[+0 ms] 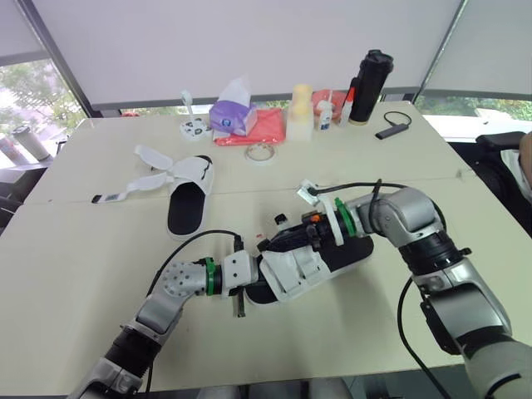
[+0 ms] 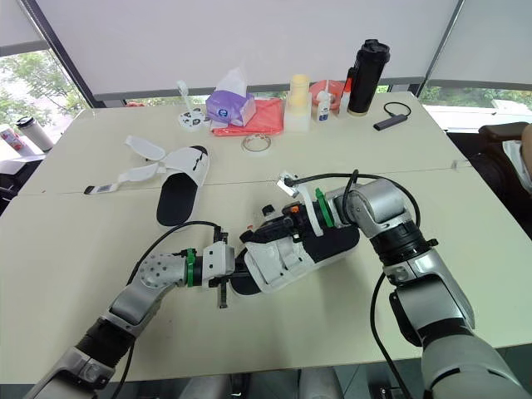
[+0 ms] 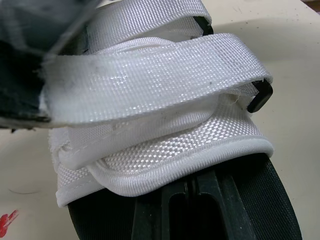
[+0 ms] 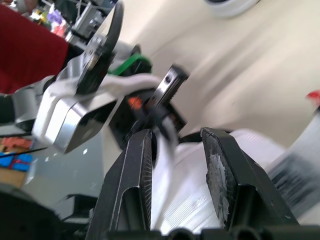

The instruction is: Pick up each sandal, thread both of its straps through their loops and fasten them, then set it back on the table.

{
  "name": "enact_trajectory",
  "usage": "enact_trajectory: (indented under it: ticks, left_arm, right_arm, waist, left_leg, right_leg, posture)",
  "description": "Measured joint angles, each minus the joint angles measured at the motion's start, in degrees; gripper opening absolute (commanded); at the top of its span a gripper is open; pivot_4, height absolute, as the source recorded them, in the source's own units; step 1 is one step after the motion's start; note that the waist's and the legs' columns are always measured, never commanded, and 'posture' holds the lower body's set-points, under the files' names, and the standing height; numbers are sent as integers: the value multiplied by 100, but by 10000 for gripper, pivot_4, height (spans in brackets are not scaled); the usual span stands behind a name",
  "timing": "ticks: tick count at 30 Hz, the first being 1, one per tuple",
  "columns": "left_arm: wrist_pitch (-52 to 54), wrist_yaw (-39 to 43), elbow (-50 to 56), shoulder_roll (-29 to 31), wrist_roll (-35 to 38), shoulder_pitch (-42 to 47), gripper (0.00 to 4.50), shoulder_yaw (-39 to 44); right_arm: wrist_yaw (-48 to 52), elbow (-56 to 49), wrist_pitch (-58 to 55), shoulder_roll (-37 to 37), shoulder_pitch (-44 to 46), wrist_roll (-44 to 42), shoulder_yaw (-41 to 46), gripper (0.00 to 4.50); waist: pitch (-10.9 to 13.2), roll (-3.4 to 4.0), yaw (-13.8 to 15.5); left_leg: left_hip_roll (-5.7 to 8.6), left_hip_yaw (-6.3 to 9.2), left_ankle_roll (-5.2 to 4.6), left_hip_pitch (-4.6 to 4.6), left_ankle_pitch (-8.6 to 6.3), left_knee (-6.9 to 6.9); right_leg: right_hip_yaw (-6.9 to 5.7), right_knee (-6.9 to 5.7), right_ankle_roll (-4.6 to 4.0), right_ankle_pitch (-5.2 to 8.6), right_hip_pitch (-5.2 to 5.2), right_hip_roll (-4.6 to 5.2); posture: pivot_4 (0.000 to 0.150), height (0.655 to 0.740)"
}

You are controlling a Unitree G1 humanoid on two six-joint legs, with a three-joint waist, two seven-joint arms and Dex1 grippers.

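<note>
Pale bench (image 1: pixel 75 249): the near sandal (image 1: pixel 299 270) sits between both arms, right jaws parted over its straps (image 3: pixel 150 80), left jaws shut. An unpinched strap could slide out of its loop (image 3: pixel 260 95).

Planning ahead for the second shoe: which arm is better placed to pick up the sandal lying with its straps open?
Left, probably. The unfastened sandal lies on the robot's left, nearer the left gripper; the right gripper sits over the near sandal, farther off.
</note>
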State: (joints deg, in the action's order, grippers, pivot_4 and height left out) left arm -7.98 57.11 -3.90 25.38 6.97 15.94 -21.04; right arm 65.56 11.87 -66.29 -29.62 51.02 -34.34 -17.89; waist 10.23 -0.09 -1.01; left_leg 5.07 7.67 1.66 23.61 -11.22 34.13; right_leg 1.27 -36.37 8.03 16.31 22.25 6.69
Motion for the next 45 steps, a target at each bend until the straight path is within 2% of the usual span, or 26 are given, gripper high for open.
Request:
enact_trajectory:
  ticks: [15,18,19,20,39,45]
  left_arm:
    - [27,-11,55,2,-3,-31,0,-3]
    - [27,-13,56,2,-3,-32,0,-2]
    - [27,-13,56,2,-3,-32,0,-2]
    - [27,-13,56,2,-4,-32,0,-2]
    - [139,-38,150,30,-4,-66,0,5]
    - [138,-28,119,33,-4,-38,0,4]
  right_arm:
    - [235,-296,-221,-17,-5,34,-175,16271]
    - [233,-320,-313,-4,-4,29,-175,8427]
    - [230,-320,-333,13,-4,29,-175,3060]
    - [227,-320,-339,35,-2,29,-175,252]
    - [526,98,-238,77,465,110,-179,252]
    - [523,482,167,117,530,470,-269,252]
  waist:
    - [0,0,5]
    - [0,0,6]
    - [0,0,4]
    - [0,0,4]
    - [0,0,-4]
    - [0,0,-10]
  left_leg:
    - [1,0,1,0,0,-4]
    - [1,0,1,0,0,-4]
    - [1,0,1,0,0,-4]
    - [1,0,1,0,0,-4]
    - [2,0,1,0,0,-5]
    - [2,0,1,0,0,-4]
  right_leg:
    - [0,0,0,0,1,2]
    - [0,0,0,0,1,2]
    - [0,0,0,0,1,2]
    - [0,0,0,0,1,2]
    - [0,-1,1,-1,3,1]
    - [0,-4,1,-1,4,0]
  posture:
    - [1500,7400]
    - [1500,7400]
    - [1500,7400]
    - [1500,7400]
    - [1500,7400]
    - [1500,7400]
